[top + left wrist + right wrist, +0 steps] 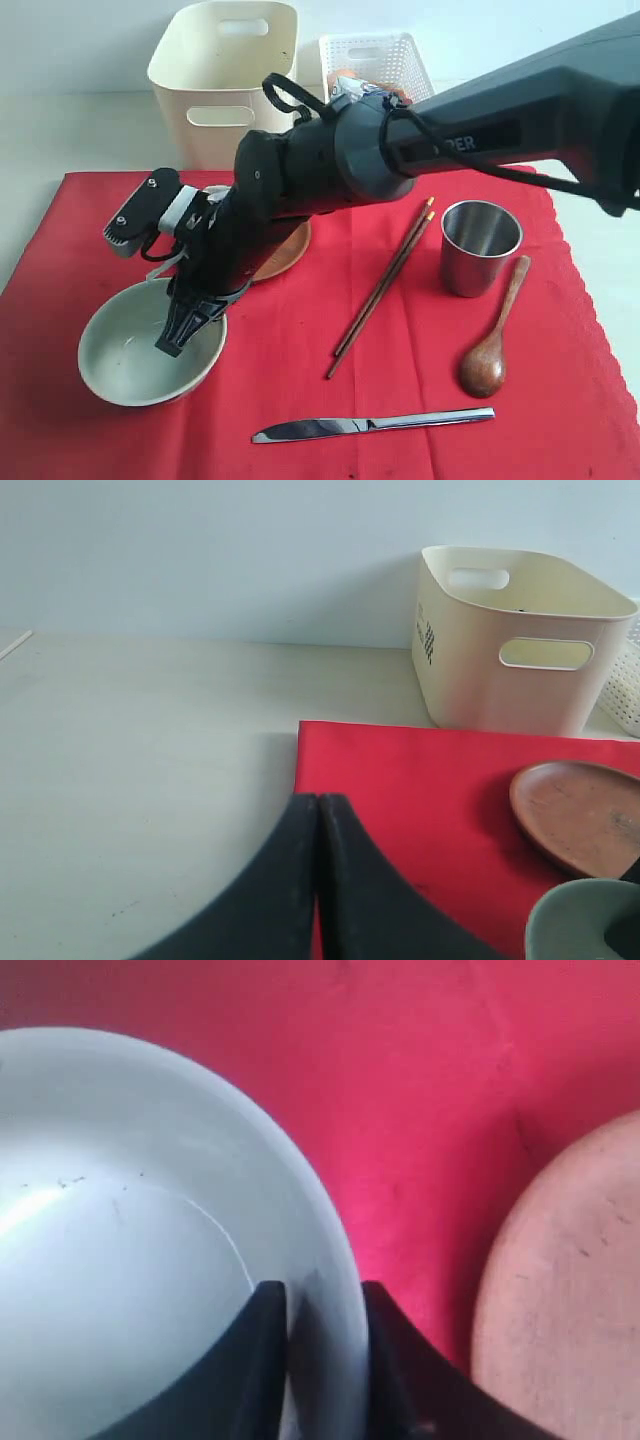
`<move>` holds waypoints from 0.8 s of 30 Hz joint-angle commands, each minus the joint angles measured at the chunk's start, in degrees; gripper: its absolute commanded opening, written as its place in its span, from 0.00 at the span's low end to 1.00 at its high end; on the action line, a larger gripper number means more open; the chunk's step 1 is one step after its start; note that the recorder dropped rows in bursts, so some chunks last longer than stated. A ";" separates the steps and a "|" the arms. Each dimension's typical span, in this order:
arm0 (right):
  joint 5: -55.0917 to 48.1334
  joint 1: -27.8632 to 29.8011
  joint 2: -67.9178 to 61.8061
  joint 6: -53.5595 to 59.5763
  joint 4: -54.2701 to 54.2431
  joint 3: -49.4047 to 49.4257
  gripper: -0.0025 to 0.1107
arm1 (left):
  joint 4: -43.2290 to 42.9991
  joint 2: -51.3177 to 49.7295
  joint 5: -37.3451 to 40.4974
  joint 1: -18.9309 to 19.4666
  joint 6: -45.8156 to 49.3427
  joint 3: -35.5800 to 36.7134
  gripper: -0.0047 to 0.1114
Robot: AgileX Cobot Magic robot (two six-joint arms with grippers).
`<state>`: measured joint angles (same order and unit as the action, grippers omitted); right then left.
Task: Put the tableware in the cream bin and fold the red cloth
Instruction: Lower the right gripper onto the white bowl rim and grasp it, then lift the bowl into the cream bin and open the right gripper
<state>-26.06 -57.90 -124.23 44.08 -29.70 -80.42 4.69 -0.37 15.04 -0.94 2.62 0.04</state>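
The pale green-white bowl (pixel 125 350) sits on the red cloth (pixel 300 340) at the front left. My right gripper (pixel 180 338) has reached across the middle and is closing on the bowl's rim (pixel 335 1260), one finger inside and one outside. Behind the arm lies the round brown plate (pixel 285 252). To the right are the brown chopsticks (pixel 385 285), steel cup (pixel 480 245), dark wooden spoon (pixel 490 345) and silver knife (pixel 370 425). The cream bin (pixel 225 80) stands behind the cloth. My left gripper (pixel 318 800) is shut and empty, above the cloth's edge.
A white lattice basket (pixel 375 60) stands to the right of the cream bin, with some items inside. Pale bare table (pixel 140 780) extends left of the cloth. The right arm's dark body (pixel 400 140) spans the scene above the plate.
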 commanded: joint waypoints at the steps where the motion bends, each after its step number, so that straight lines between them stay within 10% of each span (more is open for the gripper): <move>1: 0.92 -0.05 0.51 0.87 -0.27 0.03 0.09 | 0.50 0.37 -0.31 0.20 0.18 -0.04 0.06; 10: 5.31 1.02 10.50 0.87 -0.02 0.03 0.02 | 0.50 0.37 -0.31 0.20 0.18 -0.04 0.06; 24: 50.32 12.02 11.21 -12.26 0.28 0.03 0.02 | 0.50 0.37 -0.31 0.20 0.18 -0.04 0.06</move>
<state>17.07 -45.98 -111.58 34.84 -29.92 -80.42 4.69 -0.37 15.04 -0.94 2.62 0.04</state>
